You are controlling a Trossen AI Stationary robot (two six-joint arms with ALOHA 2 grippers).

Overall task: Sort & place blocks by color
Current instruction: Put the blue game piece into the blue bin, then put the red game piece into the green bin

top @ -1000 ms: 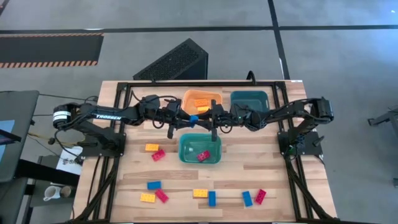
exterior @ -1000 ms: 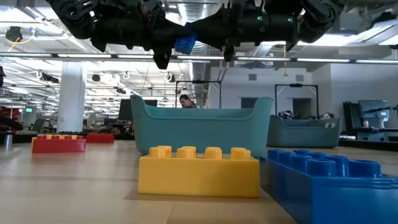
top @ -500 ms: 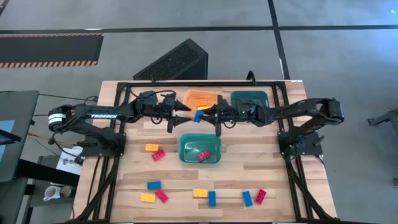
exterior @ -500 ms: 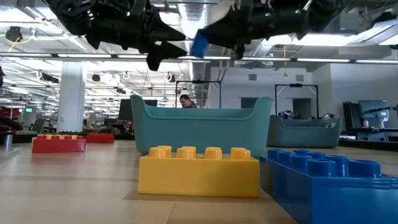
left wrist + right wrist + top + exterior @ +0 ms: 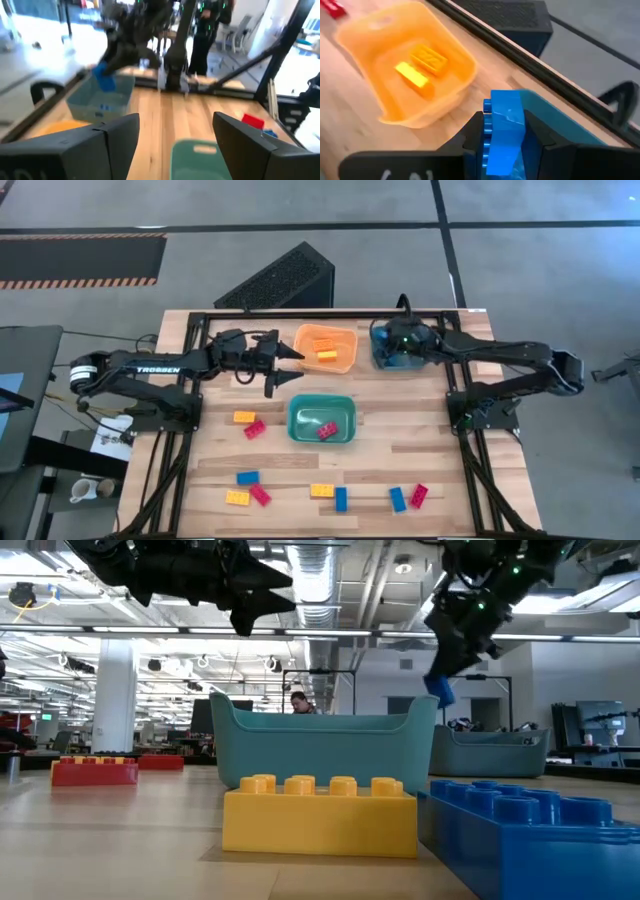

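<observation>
Wooden slats form the table top (image 5: pixel 400 470), framed in black rails on a grey floor.

High view: the right gripper (image 5: pixel 400 340) hangs over the dark teal bin (image 5: pixel 402 358) at the far right. The left gripper (image 5: pixel 285 365) waits just left of the orange bin (image 5: pixel 325 348), fingers spread and empty. A green bin (image 5: pixel 322 420) sits centre with one red block inside. Loose blocks (image 5: pixel 340 498) lie along the near edge and left of the green bin.

Low view: the blue block (image 5: pixel 440 690) hangs pinched in the right gripper above the bins, tilted, long axis close to vertical.

Left wrist view: the left arm's own fingers stand wide apart with nothing between them; the right arm shows farther off carrying the blue block above the dark teal bin.

Right wrist view: the right jaws are clamped on the blue block's broad faces; its studs point sideways, long axis running out along the fingers, over the bin's rim. Two yellow blocks (image 5: pixel 422 65) lie in the orange bin.

Judgement: the release should wait until the block is fully inside the rim and lowered, since a tilted block dropped at the edge could bounce out.
</observation>
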